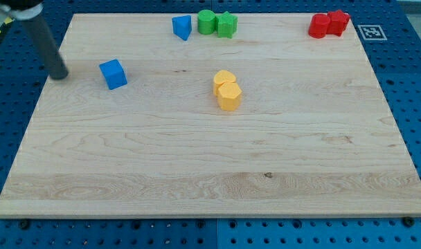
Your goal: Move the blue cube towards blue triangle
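Moving near the board's point(196, 173) left edge, my tip point(59, 75), grasping nothing, sits left of the blue cube point(113, 74).

The bench point(196, 159) is pale, smooth wood with visible grain and a matt finish. It rests on a blue perforated panel point(404, 76), apparently painted metal. The blue cube point(113, 74), blue triangle point(182, 27) and yellow blocks point(227, 90) show a solid, matt, plastic-like surface. The rod point(44, 41) is dark and dull.
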Tool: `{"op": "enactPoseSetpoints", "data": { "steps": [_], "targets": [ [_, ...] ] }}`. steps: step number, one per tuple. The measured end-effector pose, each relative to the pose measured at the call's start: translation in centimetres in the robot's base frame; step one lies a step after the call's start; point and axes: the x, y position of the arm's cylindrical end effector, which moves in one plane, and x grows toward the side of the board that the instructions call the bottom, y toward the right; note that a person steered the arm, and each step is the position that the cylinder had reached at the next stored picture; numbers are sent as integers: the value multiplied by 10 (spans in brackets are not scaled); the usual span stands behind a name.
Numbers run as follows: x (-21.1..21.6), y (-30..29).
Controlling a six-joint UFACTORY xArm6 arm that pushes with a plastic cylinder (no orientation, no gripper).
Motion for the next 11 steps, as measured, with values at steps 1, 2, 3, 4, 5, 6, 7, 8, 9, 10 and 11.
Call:
{"op": "enactPoseSetpoints", "data": {
  "steps": [1, 2, 3, 4, 5, 6, 7, 8, 9, 10, 11],
  "targets": [
    [38, 15],
    [41, 47],
    [41, 56],
    [36, 66],
    [22, 97],
    [11, 120],
    [11, 120],
    [11, 110],
    [5, 90],
    [-10, 80],
    [-19, 86]
  ]
}}
